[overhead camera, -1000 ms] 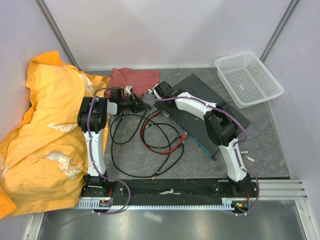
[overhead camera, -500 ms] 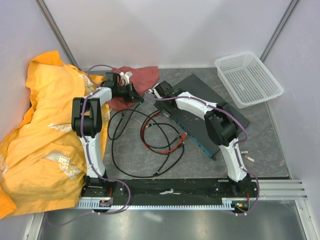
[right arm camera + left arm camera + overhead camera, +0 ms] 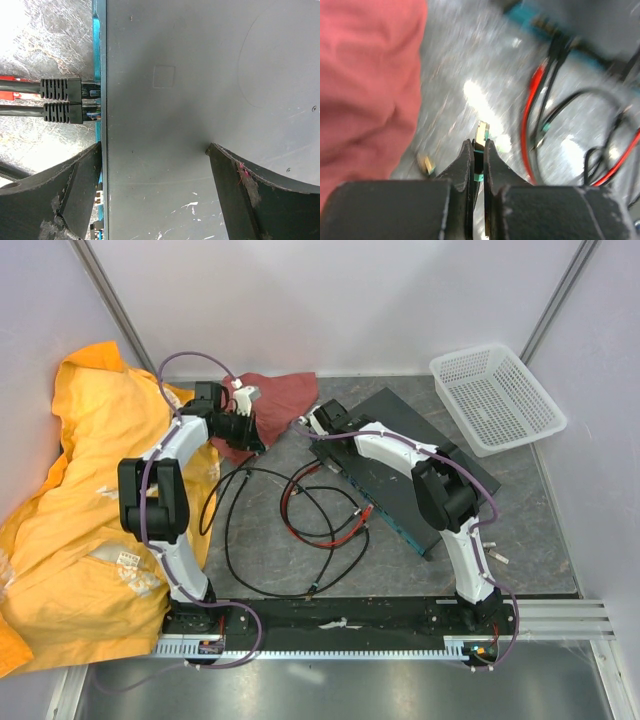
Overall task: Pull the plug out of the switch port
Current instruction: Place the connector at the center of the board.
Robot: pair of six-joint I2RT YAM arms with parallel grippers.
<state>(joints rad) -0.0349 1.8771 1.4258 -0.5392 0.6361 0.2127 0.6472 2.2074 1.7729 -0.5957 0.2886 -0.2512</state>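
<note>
The switch [image 3: 420, 465] is a flat dark slab with a teal front edge, lying at an angle right of centre. My right gripper [image 3: 317, 424] is open over its far left corner. In the right wrist view [image 3: 154, 147] one finger hangs past the teal edge [image 3: 98, 60] and the other is over the lid. Two black-booted plugs [image 3: 62, 101] sit in ports there. My left gripper [image 3: 248, 432] is shut on a black cable's plug [image 3: 482, 132], clear-tipped with a teal band, held clear of the switch beside the red cloth [image 3: 268, 400].
Black cable loops [image 3: 262, 570] and a red cable [image 3: 330, 533] lie on the floor between the arms. A second loose plug [image 3: 425, 162] lies near the cloth. Yellow fabric [image 3: 80, 500] fills the left side. A white mesh basket [image 3: 497, 397] stands at the back right.
My left gripper has drawn back from the switch's edge toward the left rear, carrying the plug, and the black cable has trailed after it. The right gripper has stayed on the switch.
</note>
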